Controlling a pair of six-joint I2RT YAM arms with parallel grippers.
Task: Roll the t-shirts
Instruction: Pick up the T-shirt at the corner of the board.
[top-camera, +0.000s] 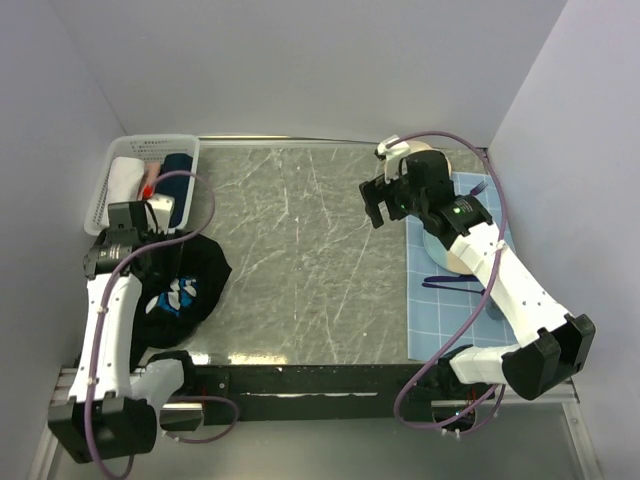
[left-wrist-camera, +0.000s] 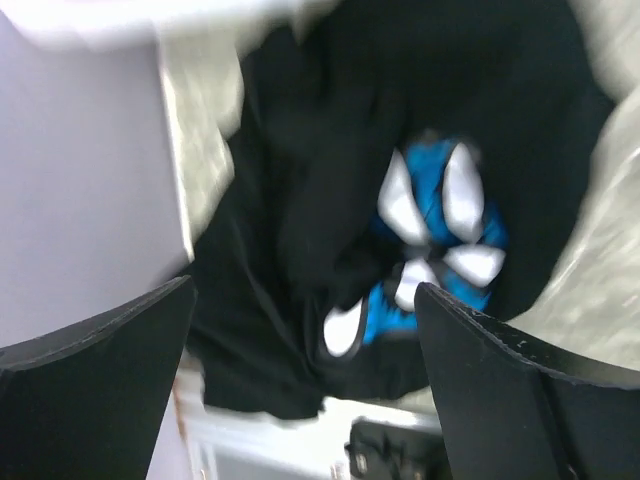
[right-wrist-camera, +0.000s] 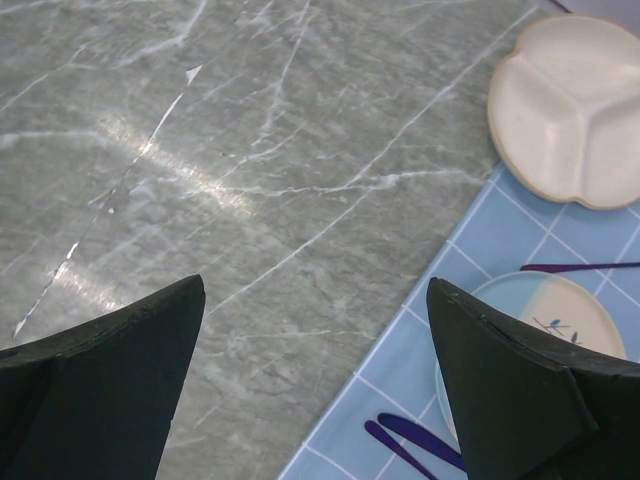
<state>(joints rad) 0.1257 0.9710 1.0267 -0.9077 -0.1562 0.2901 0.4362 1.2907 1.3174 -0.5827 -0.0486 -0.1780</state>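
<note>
The black t-shirt (top-camera: 195, 270) lies crumpled at the table's near left, its white-and-blue print (top-camera: 178, 295) facing up. In the left wrist view the shirt (left-wrist-camera: 300, 180) and its print (left-wrist-camera: 440, 230) are blurred. My left gripper (top-camera: 140, 262) hangs over the shirt's left side, and in its wrist view (left-wrist-camera: 304, 290) it is open and empty, not touching the cloth. A white (top-camera: 125, 178), a pink (top-camera: 152, 176) and a navy (top-camera: 178, 165) t-shirt lie in the basket. My right gripper (top-camera: 383, 203) is open and empty above bare marble at the mat's left edge, as its wrist view (right-wrist-camera: 316, 290) shows.
A white basket (top-camera: 118, 150) stands at the back left corner, by the left wall. The light-blue gridded mat (top-camera: 455, 300) at the right holds a beige divided plate (right-wrist-camera: 570, 110), a blue-and-beige plate (right-wrist-camera: 545, 330) and purple utensils (right-wrist-camera: 410, 440). Walls enclose the table.
</note>
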